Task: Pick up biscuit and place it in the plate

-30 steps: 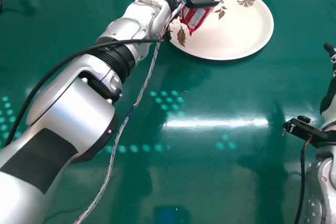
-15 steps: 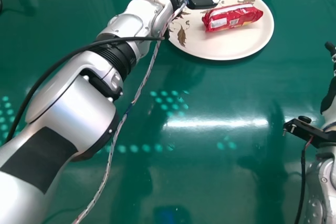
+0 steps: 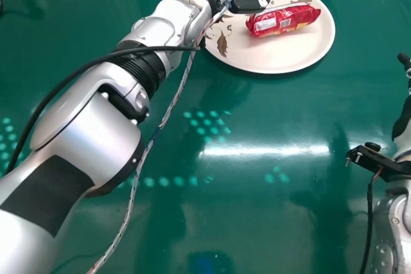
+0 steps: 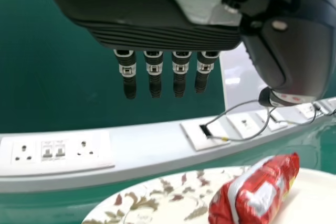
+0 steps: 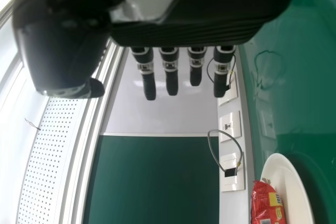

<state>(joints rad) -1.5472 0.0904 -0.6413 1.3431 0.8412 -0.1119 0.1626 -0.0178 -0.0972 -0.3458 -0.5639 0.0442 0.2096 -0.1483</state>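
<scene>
The red biscuit packet (image 3: 282, 20) lies on its side on the leaf-patterned plate (image 3: 276, 59), around the plate's middle, slightly tilted across it. At the plate's left rim is the left hand (image 3: 249, 2), its thumb over the plate and near the packet; in the left wrist view its fingers (image 4: 179, 80) hang straight and parted, wide open, with nothing in their hold. The right hand (image 3: 404, 61) is well apart to the right of the plate, its fingers (image 5: 171, 80) straight and open too, holding nothing. Beyond the plate runs a white trunking (image 4: 142, 153) with wall sockets (image 4: 84, 150); beneath it spreads the glossy green tabletop (image 3: 257, 203)
</scene>
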